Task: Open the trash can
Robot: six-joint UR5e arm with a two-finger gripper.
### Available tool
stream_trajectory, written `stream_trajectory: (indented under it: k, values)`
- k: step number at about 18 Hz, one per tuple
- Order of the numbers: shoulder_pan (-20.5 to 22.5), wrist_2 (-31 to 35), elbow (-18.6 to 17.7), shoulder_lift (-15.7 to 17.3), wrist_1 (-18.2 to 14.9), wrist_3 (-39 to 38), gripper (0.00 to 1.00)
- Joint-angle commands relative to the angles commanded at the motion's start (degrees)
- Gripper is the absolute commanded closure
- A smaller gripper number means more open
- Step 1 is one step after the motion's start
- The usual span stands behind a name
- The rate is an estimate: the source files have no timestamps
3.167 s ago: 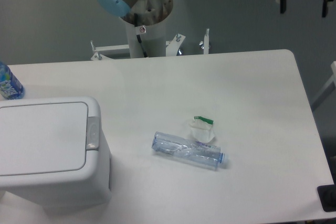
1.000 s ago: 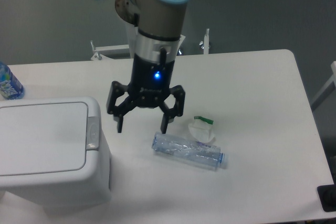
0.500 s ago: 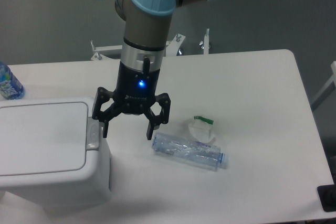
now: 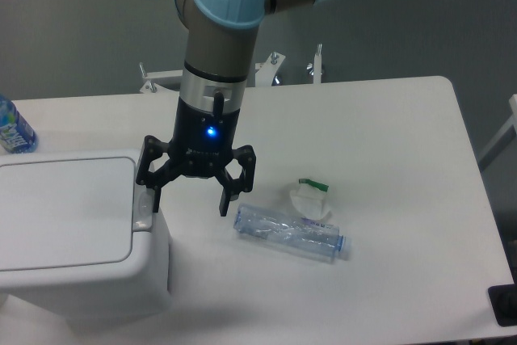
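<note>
The trash can (image 4: 73,232) is a big white boxy bin at the left front of the table, its flat lid down. A grey push-button latch (image 4: 143,207) runs along the lid's right edge. My gripper (image 4: 188,208) hangs open just right of the bin, pointing down. Its left fingertip (image 4: 153,204) stands over the latch; whether it touches I cannot tell. The right fingertip (image 4: 224,209) is over bare table, close to the crushed bottle.
A clear crushed plastic bottle (image 4: 291,234) lies on the table right of the gripper, with a white and green scrap (image 4: 311,197) behind it. A blue-labelled bottle (image 4: 14,128) stands at the far left edge behind the bin. A dark object (image 4: 504,305) sits at the front right corner.
The arm came into view from above and has moved left and down toward the bin. In the last half second the open gripper shifted slightly further left, over the latch.
</note>
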Motion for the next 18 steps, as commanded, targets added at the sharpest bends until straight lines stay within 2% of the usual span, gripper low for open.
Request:
stream_trajectory:
  k: [14, 18]
  values:
    - [-0.09, 0.09, 0.09, -0.53, 0.00, 0.00, 0.00]
    - [0.09, 0.87, 3.94, -0.61, 0.09, 0.70, 0.00]
